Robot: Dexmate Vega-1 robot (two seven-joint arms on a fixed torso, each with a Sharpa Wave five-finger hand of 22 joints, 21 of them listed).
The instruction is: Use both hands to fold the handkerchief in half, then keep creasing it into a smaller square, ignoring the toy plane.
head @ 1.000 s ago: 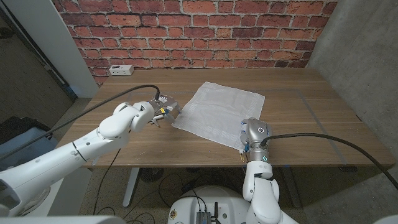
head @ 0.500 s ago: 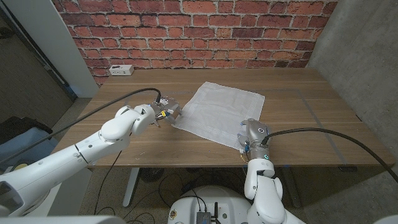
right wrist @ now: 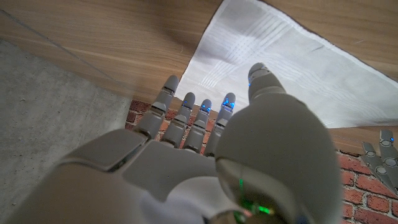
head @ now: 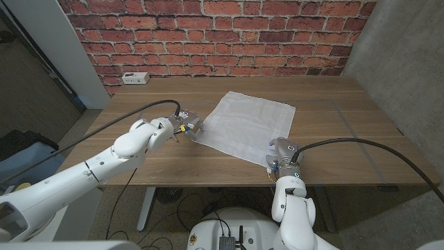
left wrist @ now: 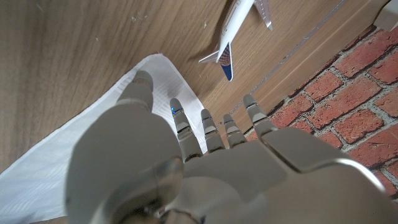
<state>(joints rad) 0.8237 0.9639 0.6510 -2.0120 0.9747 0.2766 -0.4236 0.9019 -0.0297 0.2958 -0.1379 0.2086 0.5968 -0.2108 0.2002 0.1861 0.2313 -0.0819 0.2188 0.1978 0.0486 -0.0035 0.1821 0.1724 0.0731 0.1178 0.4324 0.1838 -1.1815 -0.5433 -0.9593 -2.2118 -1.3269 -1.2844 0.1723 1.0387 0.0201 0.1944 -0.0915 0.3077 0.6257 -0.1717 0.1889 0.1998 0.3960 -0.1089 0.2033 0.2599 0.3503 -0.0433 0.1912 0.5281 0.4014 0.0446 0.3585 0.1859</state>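
A: The left hand (head: 186,126) was seen at the near-left corner of the handkerchief (head: 246,123), fingers (left wrist: 210,129) spread apart above the cloth and nothing gripped. Whether the corner was touched could not be told.

B: And the right hand (head: 281,152) was placed at the near-right corner, fingers (right wrist: 202,113) extended over the edge, likewise with nothing taken hold of.

A: The handkerchief itself was laid flat and unfolded, turned at an angle, at the middle of the wooden table (head: 347,118). It was judged to be light, thin and limp; no shape would be kept once lifted, and it could easily be dragged or bunched.

B: Agreed. The corners were thought the best places for a pinch, one per hand, so the near edge could be carried over evenly. A woven border was made out along the edge in the right wrist view.

A: The toy plane (left wrist: 241,25) was spotted on the bare wood, close to the cloth. Blue and red were noted on its tail, but no lettering could be read.

B: A white power strip (head: 134,78) was seen at the far left by the brick wall (head: 222,35); no label was legible.
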